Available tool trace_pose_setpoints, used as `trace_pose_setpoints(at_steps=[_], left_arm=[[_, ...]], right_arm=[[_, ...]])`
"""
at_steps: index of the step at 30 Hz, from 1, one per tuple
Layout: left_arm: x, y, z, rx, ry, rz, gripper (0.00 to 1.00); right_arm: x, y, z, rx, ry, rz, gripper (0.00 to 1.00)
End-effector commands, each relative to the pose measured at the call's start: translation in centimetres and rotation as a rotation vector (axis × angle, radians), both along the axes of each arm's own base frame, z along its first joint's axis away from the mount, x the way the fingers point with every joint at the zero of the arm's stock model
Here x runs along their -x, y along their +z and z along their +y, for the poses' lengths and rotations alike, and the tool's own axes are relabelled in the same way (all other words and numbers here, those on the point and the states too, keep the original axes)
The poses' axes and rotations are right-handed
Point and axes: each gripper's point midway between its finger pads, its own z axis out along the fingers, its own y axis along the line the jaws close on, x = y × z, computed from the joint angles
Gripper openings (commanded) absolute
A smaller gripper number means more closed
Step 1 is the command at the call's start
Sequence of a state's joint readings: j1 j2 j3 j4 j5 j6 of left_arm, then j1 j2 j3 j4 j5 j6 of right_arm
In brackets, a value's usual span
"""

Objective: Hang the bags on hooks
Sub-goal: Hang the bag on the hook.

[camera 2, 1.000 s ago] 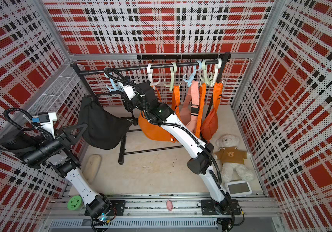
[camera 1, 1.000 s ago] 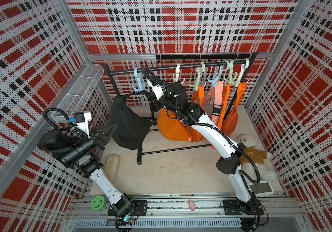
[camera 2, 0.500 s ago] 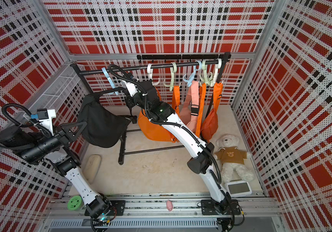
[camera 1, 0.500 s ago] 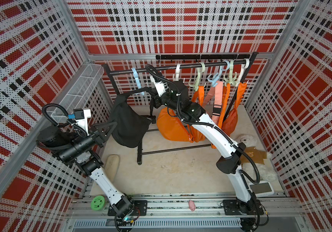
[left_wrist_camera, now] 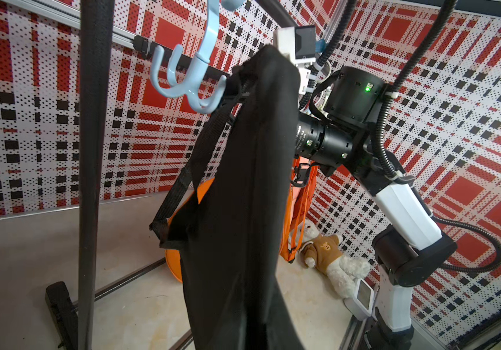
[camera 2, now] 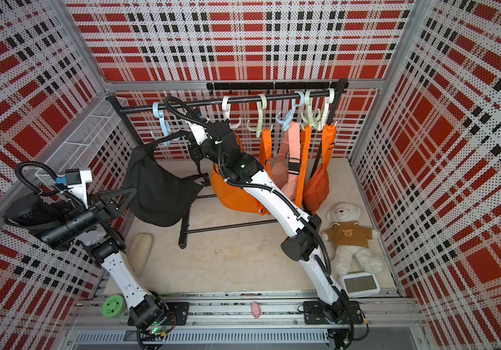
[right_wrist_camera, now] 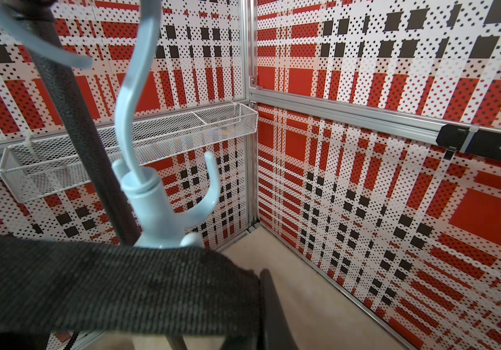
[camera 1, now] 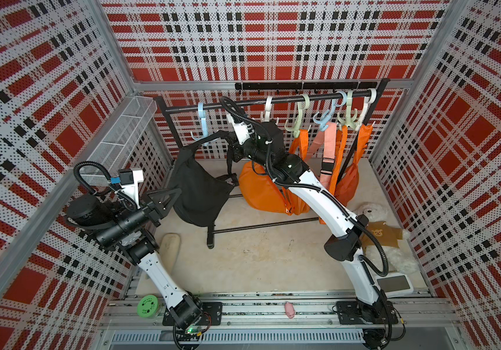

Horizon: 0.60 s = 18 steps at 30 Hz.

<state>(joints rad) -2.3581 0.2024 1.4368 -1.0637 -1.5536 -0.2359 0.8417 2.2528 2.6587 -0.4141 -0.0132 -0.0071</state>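
Note:
The black bag (camera 1: 200, 188) (camera 2: 161, 194) hangs between my two grippers in front of the rail's left end. My left gripper (camera 1: 178, 191) (camera 2: 135, 191) is shut on the bag's lower left side. My right gripper (camera 1: 231, 142) (camera 2: 193, 145) is shut on the black strap (right_wrist_camera: 106, 281), which stretches just under the prongs of the light-blue hook (camera 1: 203, 127) (camera 2: 164, 128) (right_wrist_camera: 158, 212). In the left wrist view the bag (left_wrist_camera: 243, 197) fills the middle and hides the jaws; the hook (left_wrist_camera: 188, 81) is beside the strap's top. Whether the strap sits over a prong I cannot tell.
The black rail (camera 1: 273, 101) carries several more hooks, with orange bags (camera 1: 261, 188) and a pink bag (camera 1: 328, 142) hanging at its right. A wire basket (camera 1: 121, 136) lines the left wall. A teddy bear (camera 1: 382, 236), white device (camera 1: 393, 285) and beige pad (camera 1: 169, 245) lie on the floor.
The right gripper has carried the strap up against the blue hook, which swung a little. The bag has sunk slightly with the left gripper still holding it.

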Motion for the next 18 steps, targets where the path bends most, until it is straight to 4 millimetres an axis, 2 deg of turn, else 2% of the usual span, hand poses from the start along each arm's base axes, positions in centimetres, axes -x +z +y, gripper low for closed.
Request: trace_pose_setpoints(at_steps=[1, 8, 14, 18], left_arm=[[-2.0, 0.1, 2.4, -0.013, 0.203, 0.011, 0.00], [-1.3, 1.9, 1.8, -0.041, 0.211, -0.023, 0.00], [-0.4, 4.8, 1.4, -0.073, 0.233, -0.067, 0.00], [-0.1, 5.3, 0.8, -0.076, 0.224, -0.076, 0.00]], right_arm=[[-0.7, 1.4, -0.1, -0.056, -0.022, -0.040, 0.00], [-0.8, 1.4, 0.0, -0.061, -0.025, -0.047, 0.00], [-0.5, 3.1, -1.0, -0.077, -0.045, -0.088, 0.00], [-0.8, 3.4, -1.2, -0.089, -0.046, -0.094, 0.00]])
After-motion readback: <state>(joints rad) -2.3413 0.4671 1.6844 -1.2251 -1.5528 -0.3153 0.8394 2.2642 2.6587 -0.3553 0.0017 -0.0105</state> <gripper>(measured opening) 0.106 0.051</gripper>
